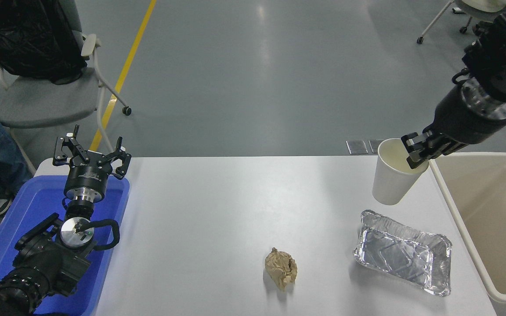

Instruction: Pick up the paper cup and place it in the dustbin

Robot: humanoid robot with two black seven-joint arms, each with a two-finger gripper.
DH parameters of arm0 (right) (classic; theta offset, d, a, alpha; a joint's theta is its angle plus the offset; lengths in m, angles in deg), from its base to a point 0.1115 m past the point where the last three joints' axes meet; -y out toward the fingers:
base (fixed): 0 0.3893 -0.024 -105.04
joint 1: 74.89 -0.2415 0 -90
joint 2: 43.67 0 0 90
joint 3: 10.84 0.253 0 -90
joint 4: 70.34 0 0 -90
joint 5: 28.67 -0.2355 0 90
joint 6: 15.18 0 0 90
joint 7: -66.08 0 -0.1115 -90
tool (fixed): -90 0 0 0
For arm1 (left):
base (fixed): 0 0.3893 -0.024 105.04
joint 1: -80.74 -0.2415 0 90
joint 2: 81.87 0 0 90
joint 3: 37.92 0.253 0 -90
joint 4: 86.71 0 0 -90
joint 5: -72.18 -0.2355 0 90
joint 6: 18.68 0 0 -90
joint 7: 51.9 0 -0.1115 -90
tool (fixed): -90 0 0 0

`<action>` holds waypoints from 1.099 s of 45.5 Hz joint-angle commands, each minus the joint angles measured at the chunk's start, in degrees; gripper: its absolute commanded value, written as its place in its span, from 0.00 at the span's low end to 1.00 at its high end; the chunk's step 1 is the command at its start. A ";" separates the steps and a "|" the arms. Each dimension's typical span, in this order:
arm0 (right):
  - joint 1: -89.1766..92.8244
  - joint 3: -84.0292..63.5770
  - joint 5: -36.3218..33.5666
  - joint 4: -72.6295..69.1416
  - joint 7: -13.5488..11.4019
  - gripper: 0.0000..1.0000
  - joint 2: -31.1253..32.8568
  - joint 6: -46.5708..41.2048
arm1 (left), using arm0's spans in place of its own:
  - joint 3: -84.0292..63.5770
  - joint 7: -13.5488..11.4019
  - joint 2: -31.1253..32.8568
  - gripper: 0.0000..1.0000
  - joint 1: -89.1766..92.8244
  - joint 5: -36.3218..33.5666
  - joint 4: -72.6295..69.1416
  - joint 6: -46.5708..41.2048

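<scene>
Near the worktop's far right corner, your right gripper (pixel 416 151) is clamped on the rim of the paper cup (pixel 391 173), one finger inside and one outside. You hold the cup clear of the table (pixel 218 210), tilted, just beside the dustbin (pixel 448 206) that runs along the right edge. On the worktop below you have a foil tray (pixel 404 259) near the right edge and a crumpled brown paper ball (pixel 281 268) toward the near edge. Your left gripper (pixel 90 156) sits parked with its fingers spread over the blue tray (pixel 29 206) at the left edge.
</scene>
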 commanded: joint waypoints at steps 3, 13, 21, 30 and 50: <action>-1.56 -0.31 0.08 5.36 -0.26 0.00 3.26 -0.06 | 0.00 0.00 -0.01 0.99 0.00 0.01 0.01 -0.01; -0.41 -2.59 0.43 18.99 -0.34 0.00 8.89 -0.50 | 0.00 0.00 -0.01 0.99 0.00 0.01 0.01 -0.01; 3.53 -2.51 0.26 25.58 -0.34 0.00 13.02 2.04 | 0.00 0.00 0.08 0.99 0.00 0.01 -0.08 -0.01; 14.43 1.87 -1.67 32.79 -0.34 0.00 17.76 16.18 | 0.00 0.00 -0.01 0.99 0.00 0.01 0.01 -0.01; 50.90 28.68 -25.92 49.93 -3.68 0.00 22.52 41.68 | 0.00 0.00 -0.01 0.99 0.00 0.01 0.01 -0.01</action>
